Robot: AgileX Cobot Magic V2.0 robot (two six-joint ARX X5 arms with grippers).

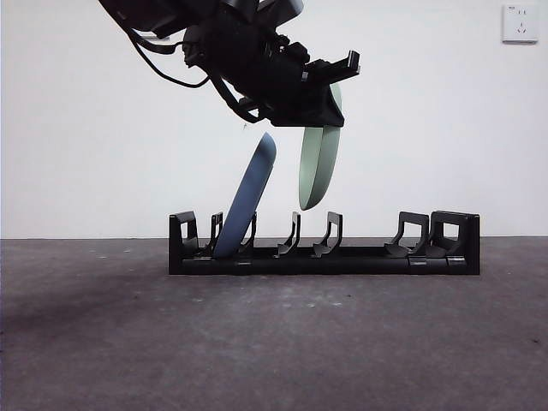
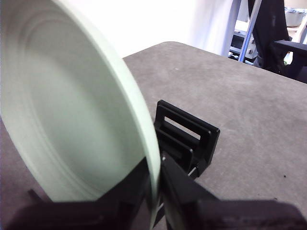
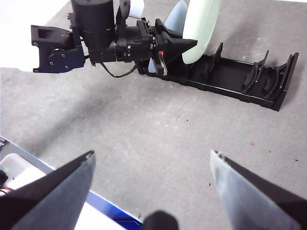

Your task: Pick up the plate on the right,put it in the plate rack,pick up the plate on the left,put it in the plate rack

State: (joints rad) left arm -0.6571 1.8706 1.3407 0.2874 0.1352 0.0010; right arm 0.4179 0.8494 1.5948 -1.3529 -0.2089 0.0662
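A pale green plate (image 1: 318, 167) hangs on edge above the middle of the black plate rack (image 1: 360, 259), clear of the dividers. My left gripper (image 1: 321, 103) is shut on its upper rim; the left wrist view shows the plate (image 2: 72, 105) pinched between the jaws, with a blocky rack end (image 2: 187, 134) below. A blue-grey plate (image 1: 248, 197) stands tilted in a slot near the rack's left end. My right gripper (image 3: 151, 165) is open and empty, well back from the rack (image 3: 240, 81), and sees the left arm (image 3: 100, 38) with the green plate (image 3: 201, 28).
A wall socket (image 1: 520, 23) is on the white wall at top right. The grey tabletop (image 1: 274, 342) stretches in front of the rack. A white and blue edge (image 3: 29, 177) lies beside the right gripper.
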